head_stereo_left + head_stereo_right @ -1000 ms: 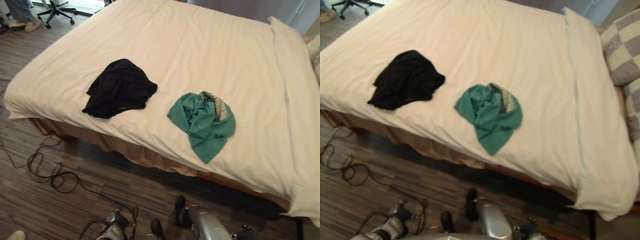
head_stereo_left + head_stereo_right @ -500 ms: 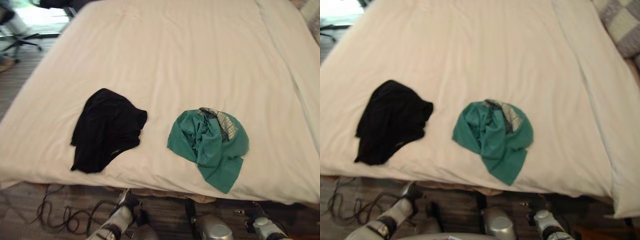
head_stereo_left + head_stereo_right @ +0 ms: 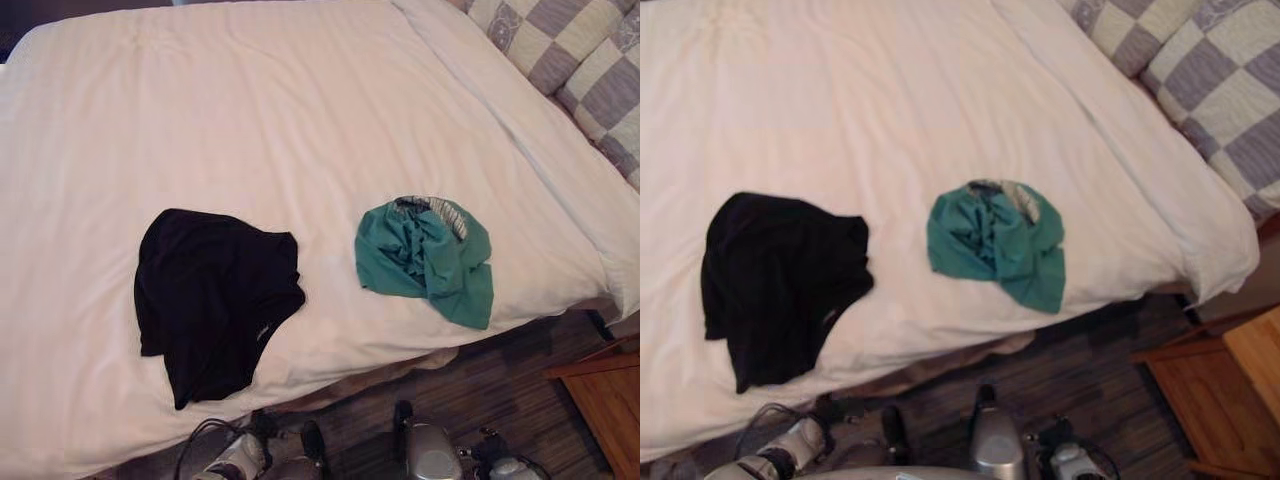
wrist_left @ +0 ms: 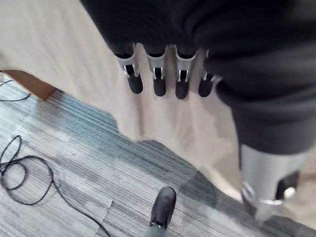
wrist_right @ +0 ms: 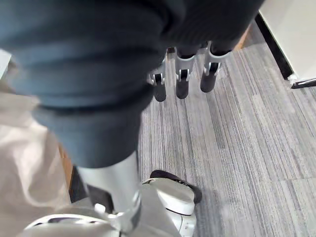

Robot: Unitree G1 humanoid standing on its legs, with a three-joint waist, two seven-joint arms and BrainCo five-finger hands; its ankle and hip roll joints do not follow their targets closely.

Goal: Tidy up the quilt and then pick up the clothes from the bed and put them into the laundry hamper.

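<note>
Quilt: the white quilt (image 3: pixel 300 120) lies spread flat over the bed, with only light creases, and hangs over the bed's near edge.
Black garment: a crumpled black garment (image 3: pixel 215 295) lies on the quilt near the bed's near edge, on my left side.
Green garment: a bunched green garment (image 3: pixel 428 262) with a pale patterned patch at its top lies on the quilt beside the black garment, toward my right; the two are apart, with a strip of bare quilt between them.
Pillows: checked grey-and-cream pillows (image 3: pixel 1200 80) sit at the head of the bed, beyond the quilt's folded edge and well away from the green garment.
Bedside furniture: a wooden piece (image 3: pixel 1230 400) stands on the floor by the corner of the bed, below the pillows.
Floor: dark striped carpet (image 5: pixel 247 148) runs along the near side of the bed.
My left hand: my left hand (image 4: pixel 158 74) hangs beside the bed's near edge, over the carpet, fingers straight and relaxed, holding nothing; the beige bed skirt (image 4: pixel 163 128) shows just past the fingertips.
My right hand: my right hand (image 5: pixel 182 79) hangs over the carpet, fingers straight and loose, nothing in it.
Clothes: both garments are on the bed, touched by neither hand.
</note>
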